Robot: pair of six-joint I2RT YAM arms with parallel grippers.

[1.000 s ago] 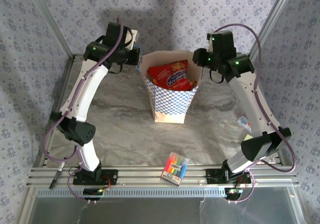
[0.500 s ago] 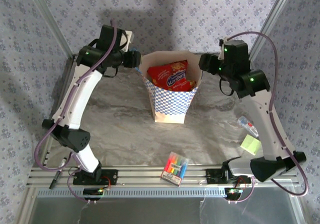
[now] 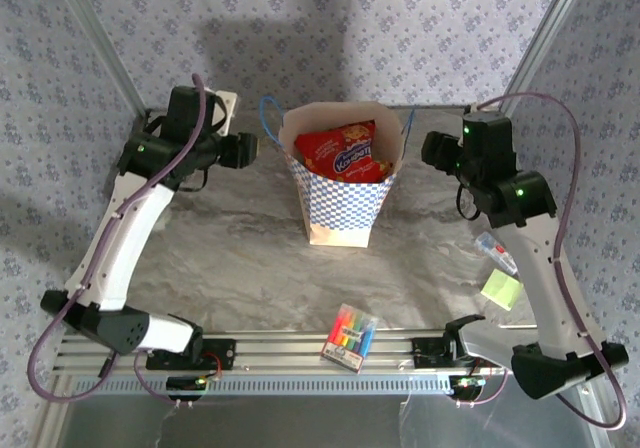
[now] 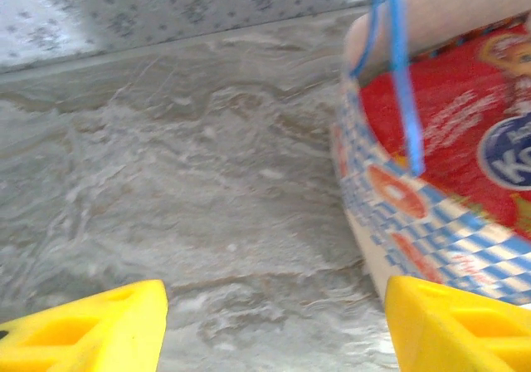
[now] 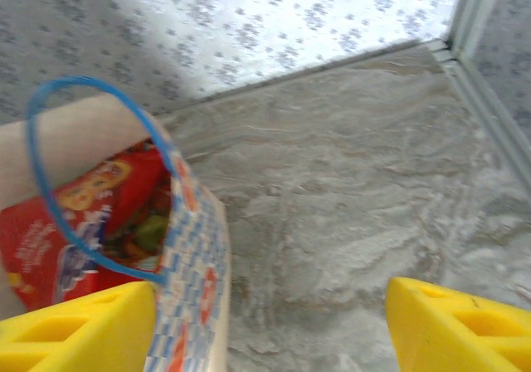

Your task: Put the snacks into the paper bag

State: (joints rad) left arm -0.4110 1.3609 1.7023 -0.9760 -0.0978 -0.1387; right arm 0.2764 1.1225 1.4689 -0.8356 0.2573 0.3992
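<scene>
Both arms have drawn back from the bag; left gripper and right gripper gape empty, bag between them, snacks inside. We judge a cord handle near the left gripper could snag, tipping it

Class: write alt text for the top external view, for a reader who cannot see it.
A checkered paper bag stands upright at centre with a red cookie bag inside, flanked by the left gripper and right gripper, both open and apart from it. A marker pack lies in front of it.
</scene>
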